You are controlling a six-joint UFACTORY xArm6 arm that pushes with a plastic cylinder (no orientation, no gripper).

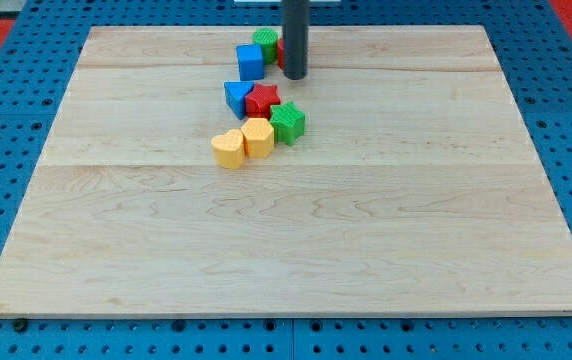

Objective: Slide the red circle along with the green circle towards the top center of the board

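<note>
1. Camera view shows my tip (pixel 296 76) near the top centre of the tabletop (pixel 316 230), at the view's top. It is a plain rod with no grasping part, so it opens on nothing and holds nothing.
2. The red circle (pixel 280 52) sits just to the view's left of my tip, apparently touching the rod, which hides most of it. The green circle (pixel 264 42) is just beyond the red one, further left and slightly toward the view's top.
3. A blue cube (pixel 251 62) lies left of my tip, against the green circle's lower side.
4. Below my tip, toward the view's bottom, are a red star (pixel 262 100), a blue triangle (pixel 234 97), a green star (pixel 288 122), a yellow hexagon (pixel 258 137) and a yellow heart (pixel 229 149).
5. Judgement: both circles look nearly at the goal. Only a short nudge remains.
6. To do it well, I should push from below the pair, slowly and centred between them, so neither slips off the edge and the blue cube is not dragged along.
</note>
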